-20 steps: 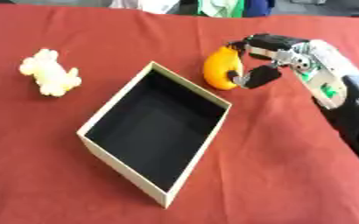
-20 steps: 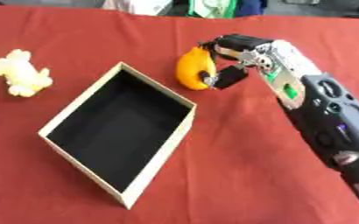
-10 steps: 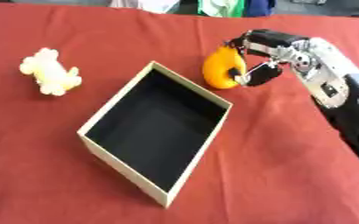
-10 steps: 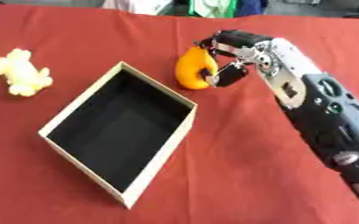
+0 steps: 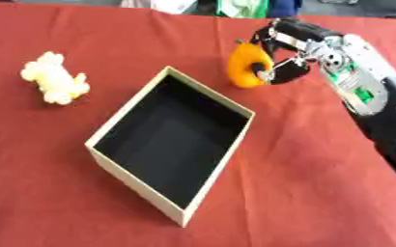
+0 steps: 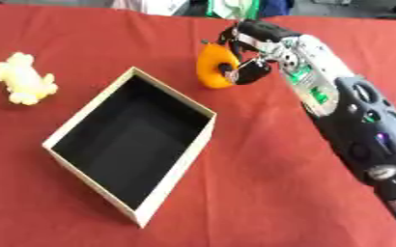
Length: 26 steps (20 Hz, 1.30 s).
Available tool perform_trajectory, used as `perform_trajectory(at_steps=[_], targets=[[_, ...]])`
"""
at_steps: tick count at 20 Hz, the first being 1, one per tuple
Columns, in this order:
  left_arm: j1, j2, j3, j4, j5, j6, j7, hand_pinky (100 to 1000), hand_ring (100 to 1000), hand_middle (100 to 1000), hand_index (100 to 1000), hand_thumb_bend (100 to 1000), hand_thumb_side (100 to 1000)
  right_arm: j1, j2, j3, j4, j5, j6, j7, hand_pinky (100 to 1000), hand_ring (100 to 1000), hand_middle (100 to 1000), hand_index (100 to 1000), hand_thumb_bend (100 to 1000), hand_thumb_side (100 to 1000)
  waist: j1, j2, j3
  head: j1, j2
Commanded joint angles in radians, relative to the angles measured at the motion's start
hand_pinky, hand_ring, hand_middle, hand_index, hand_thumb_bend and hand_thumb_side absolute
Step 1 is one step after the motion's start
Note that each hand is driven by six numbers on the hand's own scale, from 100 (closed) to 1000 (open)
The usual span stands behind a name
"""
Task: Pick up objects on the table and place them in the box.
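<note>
Step in hand: the first pick is judged to be under way; an orange object (image 5: 245,67) is gripped just beyond the far right corner of the box (image 5: 130,171), and whether it is already lifted clear of the desk (image 5: 319,193) cannot be told.
Right hand: the right hand (image 5: 284,54) is seen with fingers and thumb curled round the orange object, clamped on it from the right side.
Left hand: not shown in either view.
Orange object: rounded, somewhat elongated, held upright or nearly so; it is placed near the box's far right corner but outside the rim.
Box: open-topped, pale walls, dark interior, set askew at the middle of the red desk; nothing is seen inside it.
Other object: a pale yellow soft toy (image 5: 54,82) lies well to the left of the box, untouched.
Next move: the orange object would need to be raised above the rim, carried left and toward the robot over the dark interior, and released there; the near wall of the corner would have to be cleared.
Remaining: both objects are judged still to be boxed.
</note>
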Motion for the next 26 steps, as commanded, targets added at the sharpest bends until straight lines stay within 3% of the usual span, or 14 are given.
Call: perform_trajectory(at_steps=[1, 12, 26], targets=[[-0.004, 0.011, 0.003, -0.018, 0.006, 0.001, -0.002, 692, 810, 794, 767, 100, 751, -0.030, -0.012, -0.027, -0.055, -0.035, 0.022, -0.017, 641, 591, 256, 621, 100, 100, 0.004, -0.026, -0.002, 0.002, 0.005], [-0.001, 0.012, 0.004, -0.018, 0.008, 0.003, -0.004, 693, 810, 795, 766, 100, 749, -0.062, -0.009, -0.039, -0.217, -0.126, 0.059, -0.030, 628, 532, 181, 543, 100, 100, 0.003, -0.034, -0.008, 0.002, 0.014], [-0.003, 0.014, 0.005, -0.018, 0.011, 0.002, -0.003, 694, 810, 795, 766, 100, 747, -0.051, 0.019, 0.027, -0.491, -0.237, 0.064, 0.037, 620, 527, 184, 545, 100, 100, 0.002, -0.039, -0.013, 0.003, 0.022]])
